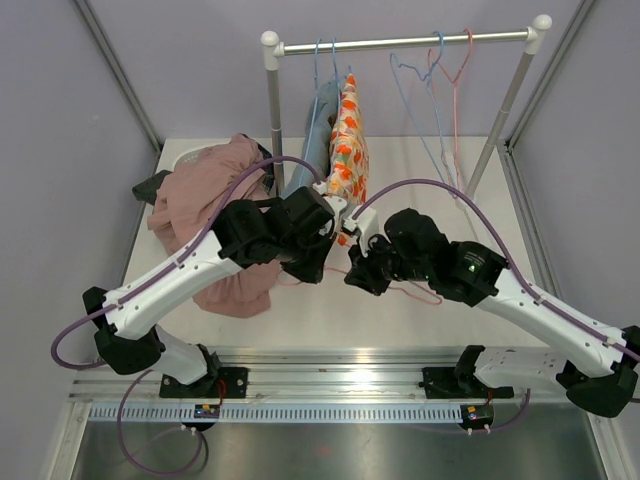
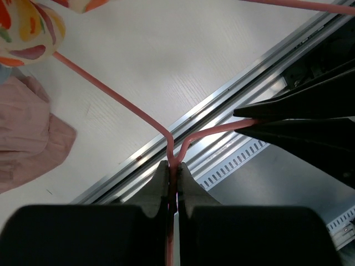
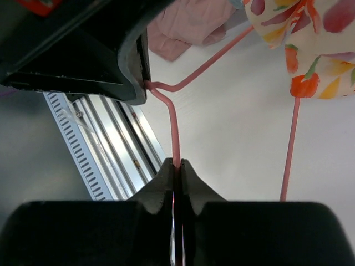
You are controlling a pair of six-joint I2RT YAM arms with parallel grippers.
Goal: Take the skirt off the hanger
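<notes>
left end effector (image 2: 172,166): clamped on hanger (image 2: 111,91) | right end effector (image 3: 175,163): clamped on hanger | skirt (image 1: 348,150): 12 o'clock of both

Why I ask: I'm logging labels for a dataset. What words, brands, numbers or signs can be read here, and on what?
No readable text anywhere.
floral skirt: print only, no words.
pink hanger: bare.
small board at the left arm's base: any markings too small to read.

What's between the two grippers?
A short bent stretch of pink hanger, clamped by left gripper and right gripper; clearest in left wrist view.
</notes>
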